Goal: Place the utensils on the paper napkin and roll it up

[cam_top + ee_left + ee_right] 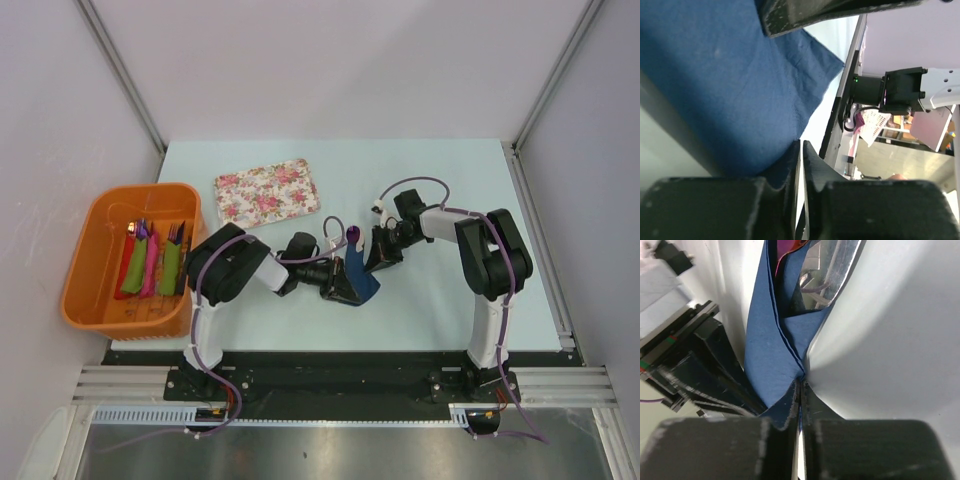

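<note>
The left gripper (800,155) and the right gripper (800,390) each pinch the blue napkin (360,278), folded between them over the middle of the table (450,180) (a purple spoon (353,236) pokes out of it).

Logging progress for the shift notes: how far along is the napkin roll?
Done: a purple spoon pokes out of the folded paper napkin. In hand: the left gripper and right gripper each pinch the napkin. Left: it is only loosely folded, not yet a roll.
</note>
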`<state>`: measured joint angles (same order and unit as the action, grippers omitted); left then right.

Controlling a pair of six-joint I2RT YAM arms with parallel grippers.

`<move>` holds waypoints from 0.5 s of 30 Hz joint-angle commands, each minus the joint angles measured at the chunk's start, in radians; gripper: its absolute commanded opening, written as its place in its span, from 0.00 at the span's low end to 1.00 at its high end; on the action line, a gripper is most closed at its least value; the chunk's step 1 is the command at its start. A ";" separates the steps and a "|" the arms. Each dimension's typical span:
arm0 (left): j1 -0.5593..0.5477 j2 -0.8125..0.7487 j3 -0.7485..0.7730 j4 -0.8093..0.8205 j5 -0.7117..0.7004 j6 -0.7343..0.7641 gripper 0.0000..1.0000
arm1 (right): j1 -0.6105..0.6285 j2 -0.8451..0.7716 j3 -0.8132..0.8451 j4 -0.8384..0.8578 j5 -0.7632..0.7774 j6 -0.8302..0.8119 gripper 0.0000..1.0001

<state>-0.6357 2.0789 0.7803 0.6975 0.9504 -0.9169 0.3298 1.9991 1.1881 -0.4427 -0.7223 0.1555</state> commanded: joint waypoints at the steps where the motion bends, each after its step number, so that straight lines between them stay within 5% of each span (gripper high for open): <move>1: 0.013 0.063 -0.001 -0.032 -0.019 0.044 0.10 | -0.003 0.023 0.021 0.009 0.061 -0.031 0.09; 7: 0.013 0.066 0.011 -0.075 -0.030 0.090 0.06 | -0.015 -0.005 0.060 0.013 0.023 0.026 0.32; 9: 0.014 0.063 0.016 -0.085 -0.033 0.104 0.05 | -0.014 -0.006 0.068 0.016 0.030 0.045 0.46; 15: 0.013 0.056 0.028 -0.089 -0.029 0.112 0.04 | 0.014 0.039 0.107 0.018 0.102 0.065 0.50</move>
<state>-0.6270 2.1056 0.8055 0.6853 0.9924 -0.8806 0.3248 2.0003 1.2499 -0.4362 -0.7105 0.2127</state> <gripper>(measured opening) 0.047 0.499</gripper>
